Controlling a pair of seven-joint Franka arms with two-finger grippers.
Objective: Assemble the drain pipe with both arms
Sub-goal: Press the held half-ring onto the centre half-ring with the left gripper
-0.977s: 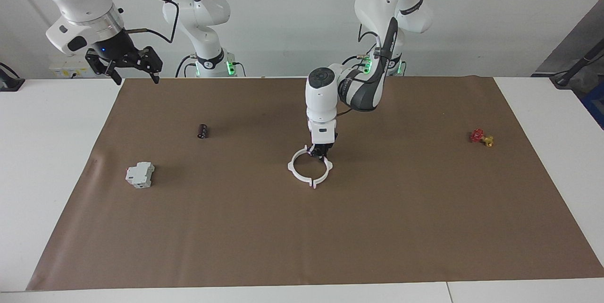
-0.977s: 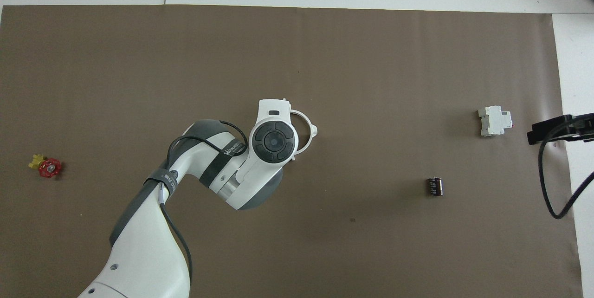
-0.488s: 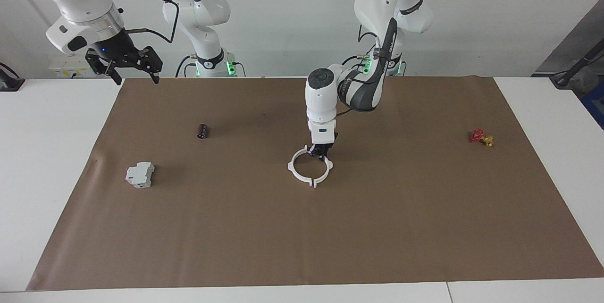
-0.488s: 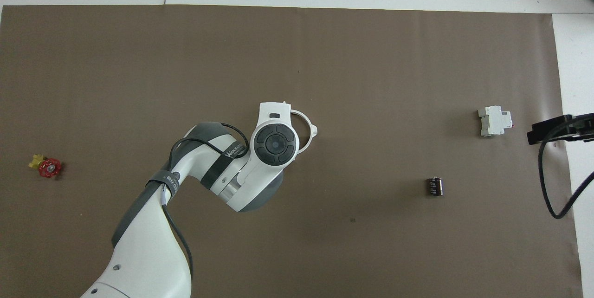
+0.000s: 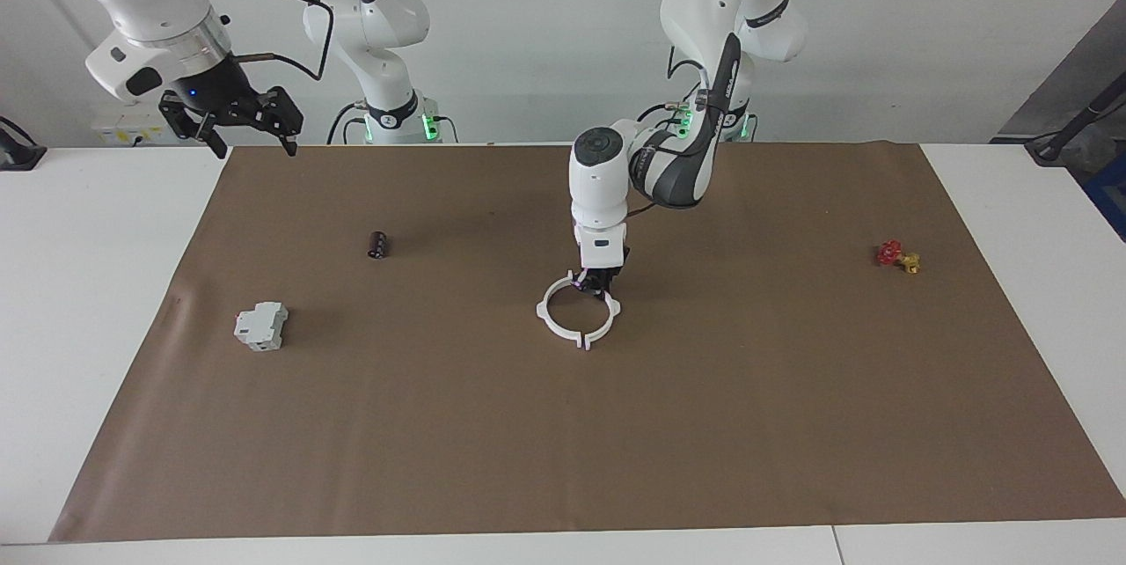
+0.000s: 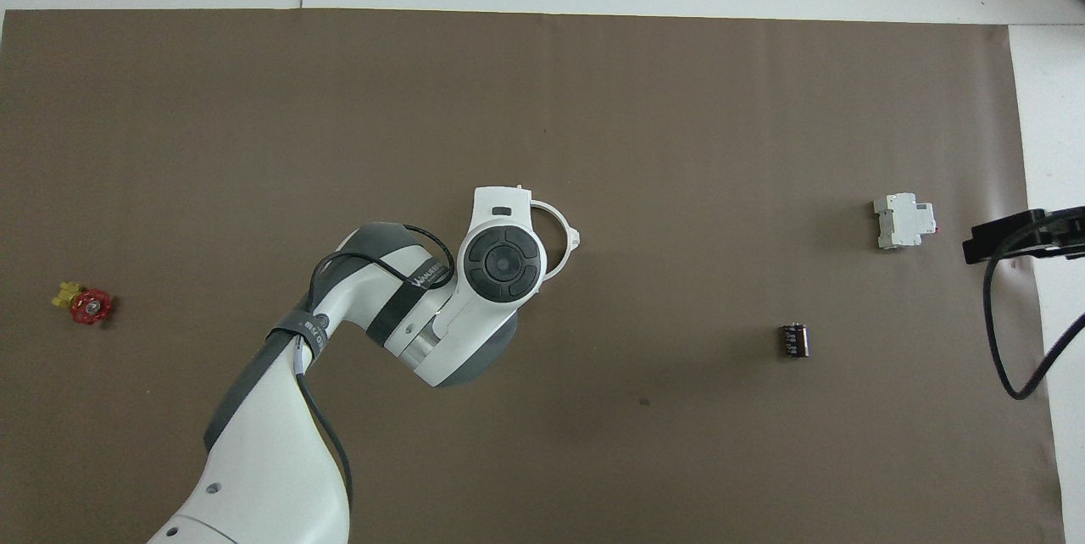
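Observation:
The drain pipe (image 5: 554,329) is a thin white ring made of two half-rings with small tabs, in the middle of the brown mat. My left gripper (image 5: 596,285) points straight down and is shut on the ring's rim, on the side nearer to the robots. In the overhead view the left wrist hides the gripper and most of the drain pipe (image 6: 566,241). My right gripper (image 5: 249,141) is open and empty. It waits raised over the mat's side edge at the right arm's end, and it also shows in the overhead view (image 6: 996,246).
A grey-white boxy block (image 5: 260,326) and a small black cylinder (image 5: 378,244) lie toward the right arm's end. A small red and yellow valve (image 5: 897,256) lies toward the left arm's end. The brown mat (image 5: 563,442) covers the table.
My left wrist and gripper have hardly moved, and neither has the ring. The right arm has not moved.

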